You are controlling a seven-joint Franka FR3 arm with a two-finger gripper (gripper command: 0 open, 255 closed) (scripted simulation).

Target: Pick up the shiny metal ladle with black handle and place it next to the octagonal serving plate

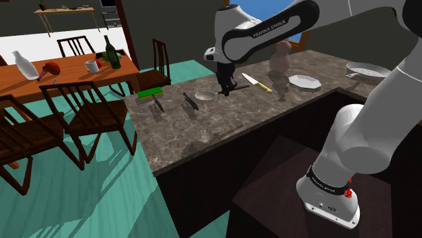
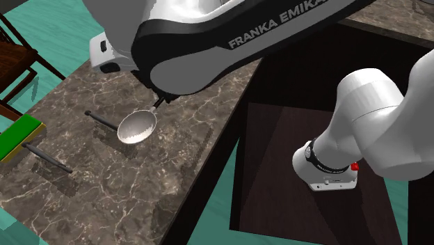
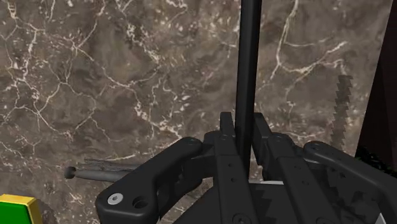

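Observation:
The ladle has a shiny metal bowl (image 1: 205, 96) and a thin black handle (image 3: 248, 63). My gripper (image 1: 226, 88) is shut on that handle, which runs straight out between the two fingers (image 3: 226, 130). From the second exterior view the ladle bowl (image 2: 136, 127) sits low over the dark marble counter (image 2: 160, 181), its handle running up under the arm. Whether the bowl touches the counter I cannot tell. The white octagonal plate (image 1: 304, 82) lies further along the counter toward the shoulder view's right, well apart from the gripper.
A yellow-handled knife (image 1: 257, 82) lies between the gripper and the plate, with a brown vase (image 1: 279, 59) behind it. Two dark utensils (image 1: 191, 101) (image 1: 157, 103) and a green sponge (image 1: 152, 92) lie on the ladle's other side. A metal pan (image 1: 367, 69) stands far right. Beyond the counter are a table and chairs (image 1: 81, 111).

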